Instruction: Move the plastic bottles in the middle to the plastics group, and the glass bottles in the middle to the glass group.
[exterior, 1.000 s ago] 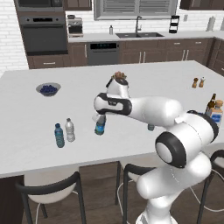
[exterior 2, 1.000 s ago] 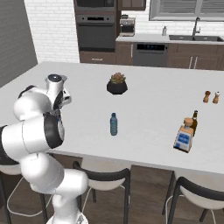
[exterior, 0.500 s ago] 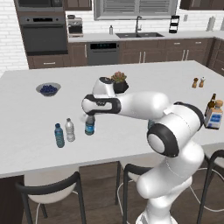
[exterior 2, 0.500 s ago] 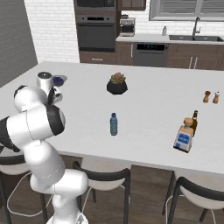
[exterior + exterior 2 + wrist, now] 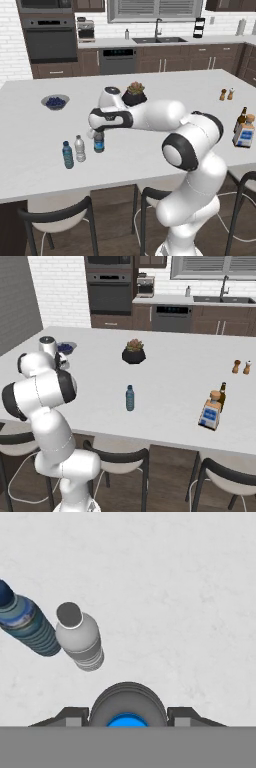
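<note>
Over the left end of the white island counter (image 5: 30,165), the gripper (image 5: 98,135) holds a blue-capped water bottle (image 5: 99,142).
Left to right stand the blue bottle (image 5: 67,155), the grey-capped bottle (image 5: 79,148), then the carried one, its fingers (image 5: 74,716) closed on its sides; it has travelled left since a second ago and now sits just beside the pair. A second water bottle (image 5: 130,398) waits mid-counter; the corked glass bottle (image 5: 244,132) touches the brown bottle (image 5: 240,119) far right.

Arm reaches far left, fingers (image 5: 75,716) pointing down, closed around a bottle (image 5: 127,707)
</note>
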